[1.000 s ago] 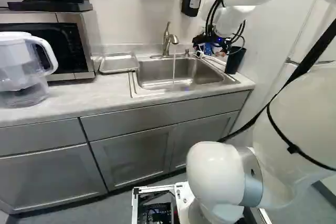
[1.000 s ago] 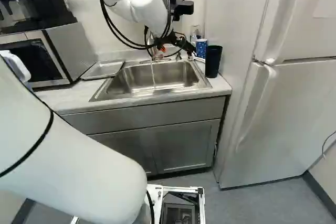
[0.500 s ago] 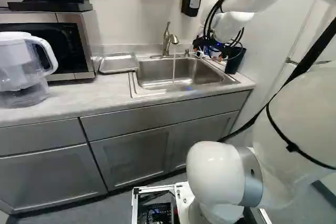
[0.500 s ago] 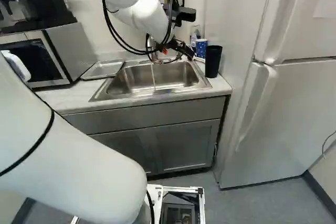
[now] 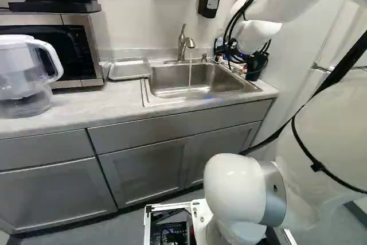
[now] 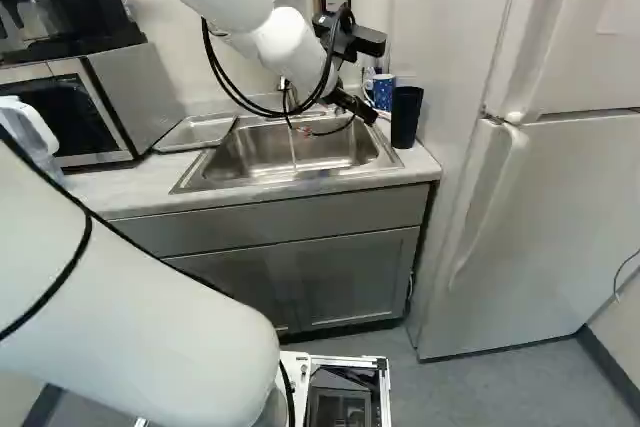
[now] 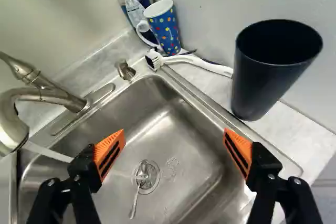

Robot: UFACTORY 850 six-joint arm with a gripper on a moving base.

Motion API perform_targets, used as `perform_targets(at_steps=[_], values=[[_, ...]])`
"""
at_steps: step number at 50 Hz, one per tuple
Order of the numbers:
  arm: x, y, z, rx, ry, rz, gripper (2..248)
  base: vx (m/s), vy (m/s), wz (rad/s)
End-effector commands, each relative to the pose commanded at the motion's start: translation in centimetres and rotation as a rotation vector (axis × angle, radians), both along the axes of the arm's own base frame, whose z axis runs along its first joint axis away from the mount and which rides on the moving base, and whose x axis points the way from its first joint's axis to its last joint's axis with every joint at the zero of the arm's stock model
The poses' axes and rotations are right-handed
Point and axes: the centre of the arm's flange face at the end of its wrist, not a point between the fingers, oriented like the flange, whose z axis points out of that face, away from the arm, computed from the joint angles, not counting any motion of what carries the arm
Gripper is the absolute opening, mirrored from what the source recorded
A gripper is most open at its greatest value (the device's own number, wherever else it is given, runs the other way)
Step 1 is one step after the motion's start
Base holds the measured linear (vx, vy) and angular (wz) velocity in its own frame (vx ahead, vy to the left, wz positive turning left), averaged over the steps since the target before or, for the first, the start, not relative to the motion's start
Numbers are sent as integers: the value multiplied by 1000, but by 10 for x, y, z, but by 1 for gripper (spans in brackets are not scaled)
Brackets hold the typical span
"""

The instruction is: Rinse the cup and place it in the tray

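Black gripper (image 6: 362, 110) with orange pads, fingers spread, over one steel sink (image 7: 173, 121). Two cups right of it: tall black cup (image 7: 265, 80) nearer, blue dotted mug (image 7: 168, 32) farther, one white brush (image 7: 197, 64) between. One metal tray (image 5: 129, 70) left.

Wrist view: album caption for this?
Open gripper over a sink, faucet running; dark cup, dish brush and dotted mug alongside.

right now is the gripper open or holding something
Gripper: open, holding nothing, over the sink.
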Motion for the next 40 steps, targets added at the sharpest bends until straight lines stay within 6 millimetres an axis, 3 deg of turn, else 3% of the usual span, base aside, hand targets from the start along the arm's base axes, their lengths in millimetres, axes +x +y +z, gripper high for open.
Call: perform_targets(at_steps=[20,40], values=[[-11,-27,-17,37,-45,-135,247,0,0,0],[-7,-35,-25,46,-55,-171,247,0,0,0]])
